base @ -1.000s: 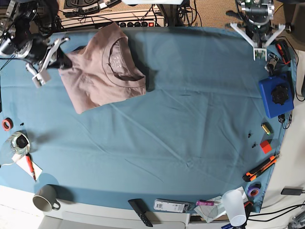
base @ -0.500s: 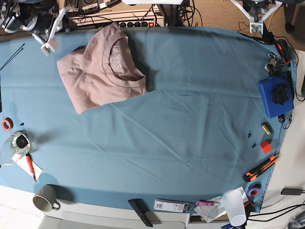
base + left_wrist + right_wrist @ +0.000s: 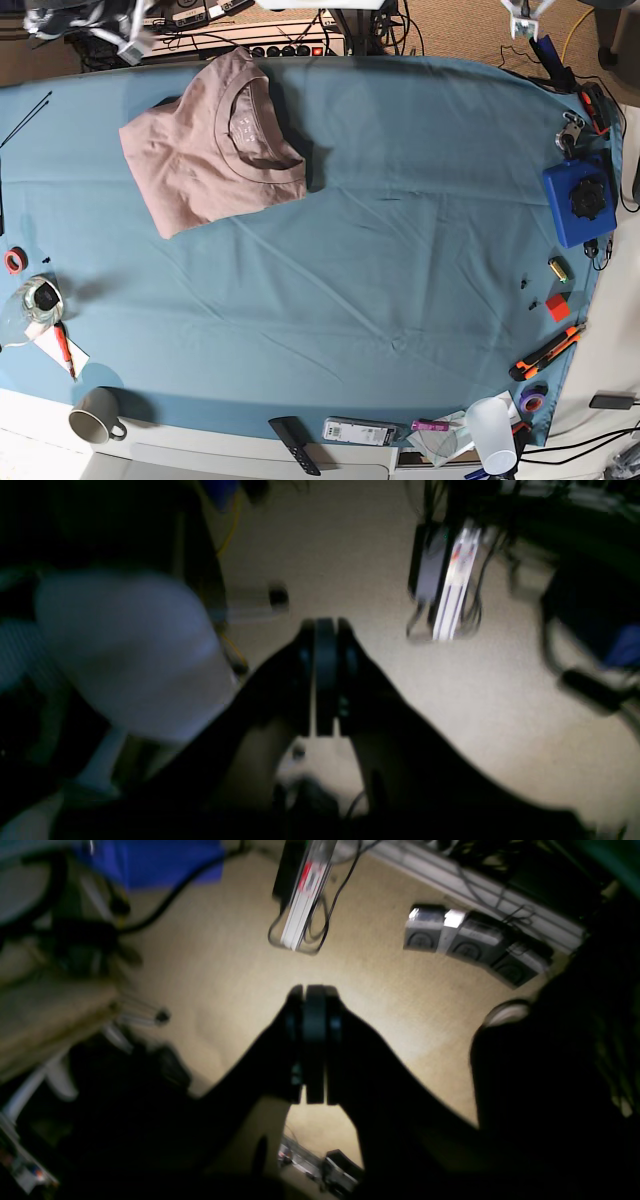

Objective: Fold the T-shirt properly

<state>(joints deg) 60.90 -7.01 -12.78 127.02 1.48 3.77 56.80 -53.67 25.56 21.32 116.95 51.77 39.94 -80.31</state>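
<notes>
Our grippers (image 3: 325,680) (image 3: 315,1045) are pressed together, empty — the folded T-shirt (image 3: 212,150) could slump unevenly beside the table's far edge.

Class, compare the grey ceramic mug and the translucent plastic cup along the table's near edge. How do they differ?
The grey ceramic mug has a handle and is opaque; the translucent plastic cup has none and is taller. The mug sits near the left corner, the cup near the right. Both are empty-looking drinking vessels.

The folded mauve cotton T-shirt (image 3: 212,150) lies on the teal-clothed counter (image 3: 400,250), at its far left in the base view. A grey ceramic mug (image 3: 96,415) sits at the near left corner, a blue plastic box (image 3: 579,201) at the right edge, a translucent plastic cup (image 3: 492,433) at the near right.
</notes>
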